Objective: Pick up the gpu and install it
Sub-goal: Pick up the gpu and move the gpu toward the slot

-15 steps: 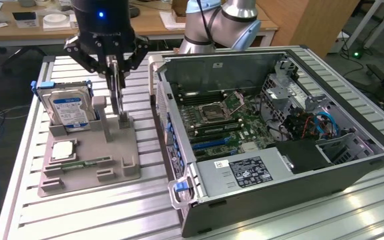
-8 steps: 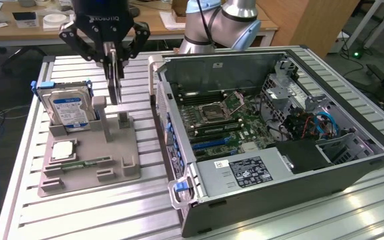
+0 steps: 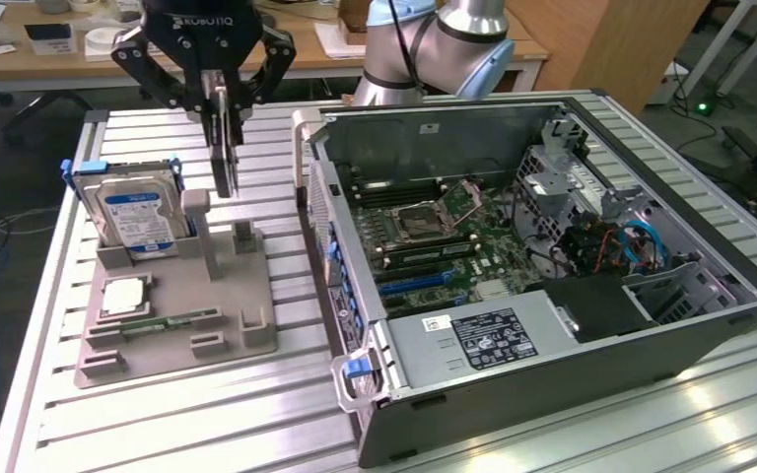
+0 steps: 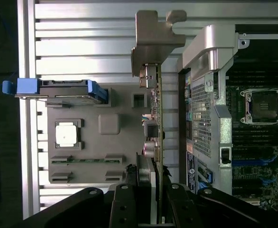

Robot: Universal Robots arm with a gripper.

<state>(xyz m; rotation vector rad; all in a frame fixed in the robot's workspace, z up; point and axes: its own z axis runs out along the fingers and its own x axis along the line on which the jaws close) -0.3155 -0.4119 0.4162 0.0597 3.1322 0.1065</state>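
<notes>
As the gripper [image 3: 224, 97], part closed, pinched its top edge, the gpu [image 3: 225, 158] hung upright just above the holder [image 3: 142, 360], beside the case [image 3: 523, 389]. It looked light, stiff and fragile; bare board edges, not the components, seemed safest to hold.

Dull metal gpu [image 4: 154, 129] bracket [image 4: 153, 33]; plastic holder [image 4: 96, 148]

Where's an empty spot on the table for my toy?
Bare table between the gray tray and the near edge, and at the near corner beside the computer case. The tray is crowded: hard drive, chip, gpu hanging above.
</notes>
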